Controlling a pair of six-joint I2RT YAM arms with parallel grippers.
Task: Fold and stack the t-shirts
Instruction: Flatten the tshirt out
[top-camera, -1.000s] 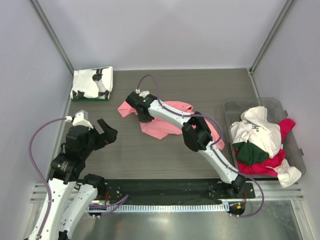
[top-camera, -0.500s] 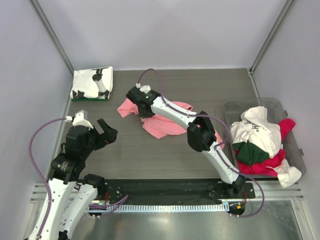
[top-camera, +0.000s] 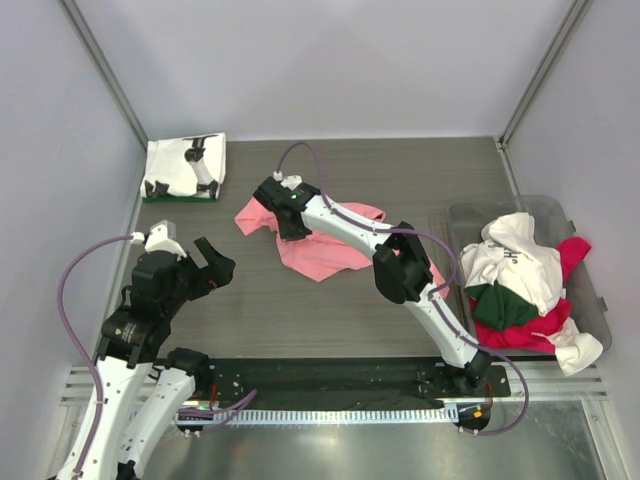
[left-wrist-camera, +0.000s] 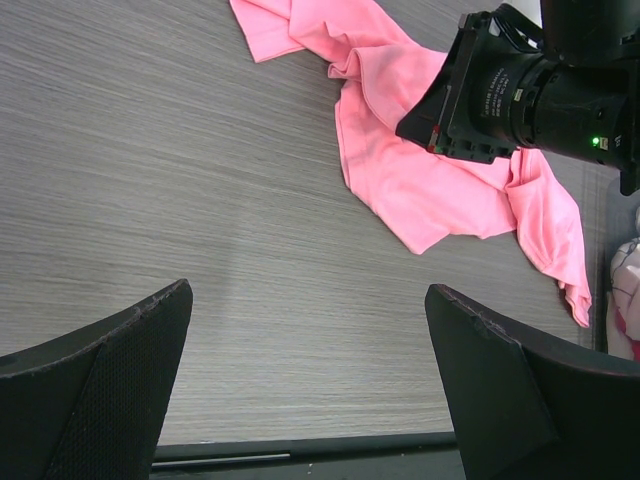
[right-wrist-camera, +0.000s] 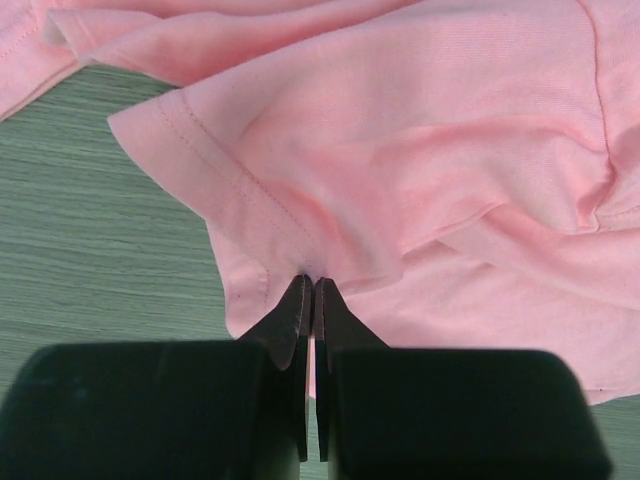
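I am clamping my right hand (right-wrist-camera: 311, 287) shut on a far-left fold of the salmon-pink t-shirt (top-camera: 325, 255), which is lying crumpled mid-way across the table (top-camera: 400, 170) and trailing right from my grip, while my left hand (top-camera: 214, 258) is hanging wide open, well apart at near left.

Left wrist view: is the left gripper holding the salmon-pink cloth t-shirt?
No, the left gripper stands open over the grey table, apart from the salmon-pink cloth t-shirt.

Left arm folded near base – left hand (left-wrist-camera: 308, 290) fingers spread wide. Right arm extended forward – right hand (right-wrist-camera: 312, 280) clamped on pink t-shirt (right-wrist-camera: 420, 150).
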